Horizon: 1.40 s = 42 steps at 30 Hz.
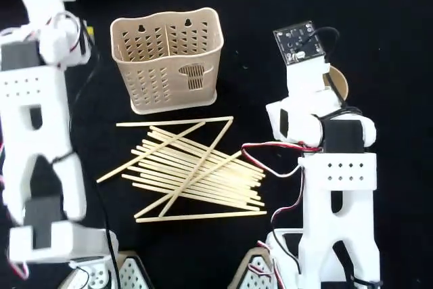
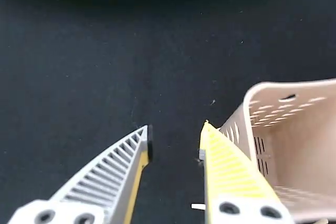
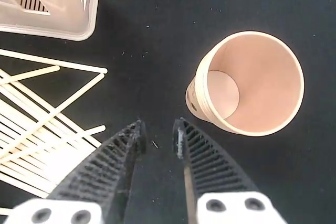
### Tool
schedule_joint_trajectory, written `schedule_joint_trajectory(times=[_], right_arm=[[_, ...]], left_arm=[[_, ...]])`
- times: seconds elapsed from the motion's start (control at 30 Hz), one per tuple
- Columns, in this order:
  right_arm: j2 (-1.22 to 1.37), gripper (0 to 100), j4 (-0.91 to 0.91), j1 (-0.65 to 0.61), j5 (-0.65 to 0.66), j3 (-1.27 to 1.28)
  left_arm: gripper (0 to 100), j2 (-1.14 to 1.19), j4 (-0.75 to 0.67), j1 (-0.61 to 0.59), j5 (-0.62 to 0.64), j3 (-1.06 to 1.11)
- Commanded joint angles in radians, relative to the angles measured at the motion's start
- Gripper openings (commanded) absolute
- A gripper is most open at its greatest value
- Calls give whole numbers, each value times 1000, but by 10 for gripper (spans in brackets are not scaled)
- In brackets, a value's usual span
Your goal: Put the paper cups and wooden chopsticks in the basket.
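Item 1. Basket (image 1: 168,59): slotted, beige, upright at the far middle of the black tabletop (image 1: 257,45); mouth upward, so it can take things dropped from above; nothing seen inside

Item 2. Wooden chopsticks (image 1: 189,167): loose crossed heap lying flat just in front of the basket, between the two arms; none yet in the basket

Item 3. Paper cup (image 3: 247,82): open mouth toward the right wrist camera, resting on the tabletop apart from heap and basket; possibly a nested stack, cannot tell

Item 4. Right end effector (image 3: 158,129): fingers narrowly parted, holding nothing, near the cup's side; judged placed for a cup pick

Item 5. Left end effector (image 2: 176,132): fingers spread, empty, just beside the basket's outer wall; judged moving in to grip that wall
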Motion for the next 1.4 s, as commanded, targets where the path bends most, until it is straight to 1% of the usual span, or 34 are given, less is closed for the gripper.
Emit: schedule_joint_trajectory(times=[0.0, 0.17, 0.23, 0.3, 0.37, 0.57, 0.8, 0.87, 0.97, 1.0, 1.07, 1.23, 1.37], right_arm=[[-25, 110, -5, 15, 3, -13], [-22, 110, -6, 15, 3, -1], [-24, 110, -6, 15, 3, -1], [-25, 110, -6, 15, 3, -1], [-25, 110, -6, 15, 3, -1], [-27, 110, 2, 15, 3, -1], [-27, 110, -5, 15, 3, -1], [-27, 110, -5, 15, 3, -2], [-28, 110, -14, 15, 3, -7], [-28, 110, -25, 17, 3, -7], [-28, 110, -41, 17, 3, -5], [-28, 110, -49, 25, 2, -30], [-21, 110, -49, 140, 3, -105]], left_arm=[[174, 69, 71, 13, 11, -217], [177, 132, 175, 54, 12, -380], [201, 144, 229, 81, 14, -410], [226, 157, 265, 110, 52, -424], [230, 166, 275, 120, 89, -423], [230, 242, 281, 117, 87, -421], [227, 367, 339, 124, 87, -421], [179, 384, 356, 124, 87, -421], [46, 399, 388, 125, 87, -421], [20, 404, 400, 128, 87, -421], [55, 405, 431, 137, 86, -421], [30, 405, 479, 147, 86, -421], [30, 405, 494, 145, 84, -384]])
